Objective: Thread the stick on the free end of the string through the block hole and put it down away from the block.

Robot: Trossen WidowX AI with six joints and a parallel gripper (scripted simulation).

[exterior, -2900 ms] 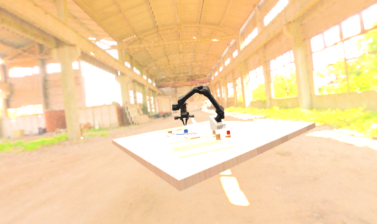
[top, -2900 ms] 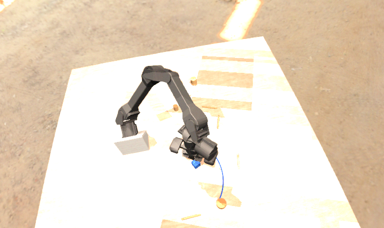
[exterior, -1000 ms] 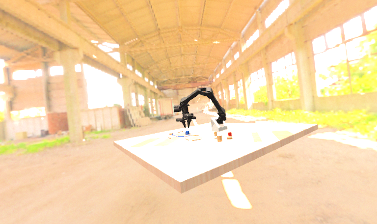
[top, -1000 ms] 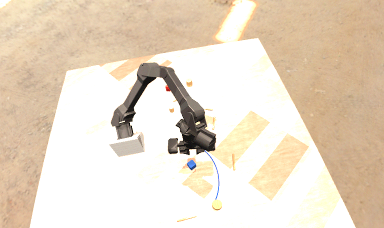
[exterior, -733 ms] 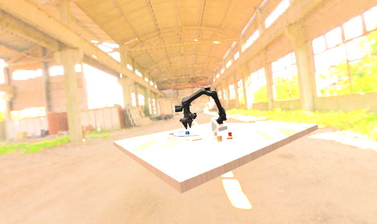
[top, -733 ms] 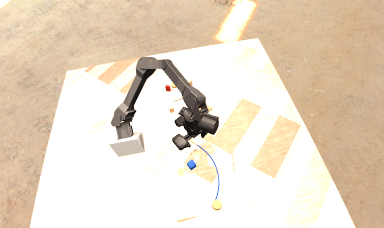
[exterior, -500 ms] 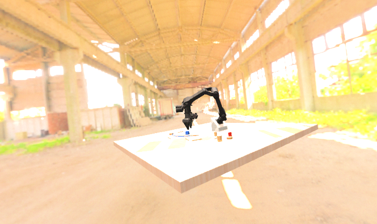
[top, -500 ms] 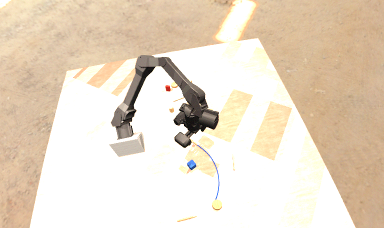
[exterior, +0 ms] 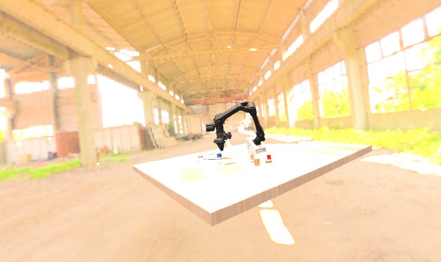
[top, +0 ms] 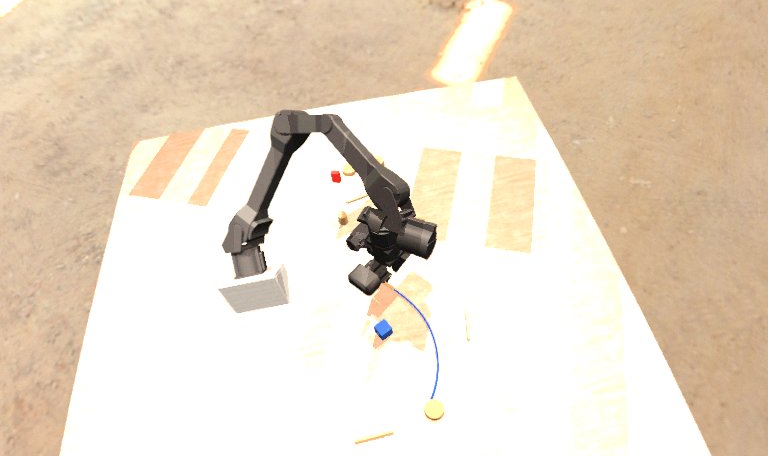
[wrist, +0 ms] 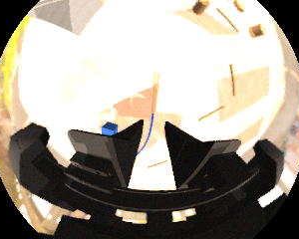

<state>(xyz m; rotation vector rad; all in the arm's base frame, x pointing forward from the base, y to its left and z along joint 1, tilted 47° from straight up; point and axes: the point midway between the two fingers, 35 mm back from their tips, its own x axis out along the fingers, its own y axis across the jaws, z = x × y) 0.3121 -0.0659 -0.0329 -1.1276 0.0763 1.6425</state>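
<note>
Our pincer (top: 385,277) (exterior: 221,149) (wrist: 153,123) is partly open, holding nothing, above the stick (top: 389,286) (wrist: 155,92) on the string (top: 436,343) (wrist: 151,130). Our blue block (top: 383,329) (exterior: 219,155) (wrist: 110,128) sits near the stick; the string curves round to the button (top: 434,409), passing beneath our pincer.

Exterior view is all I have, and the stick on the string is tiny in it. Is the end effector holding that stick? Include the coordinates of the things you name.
Observer: No. The wrist view shows the end effector (top: 384,277) (exterior: 221,149) (wrist: 153,123) partly open, with the stick (top: 388,286) (exterior: 228,158) (wrist: 155,94) beyond its fingertips.
Operator: Which end of the stick has the string?
Observer: In the wrist view, the string (top: 437,355) (exterior: 209,159) (wrist: 150,131) meets the stick's lower end, the one nearer the fingertips.
</note>
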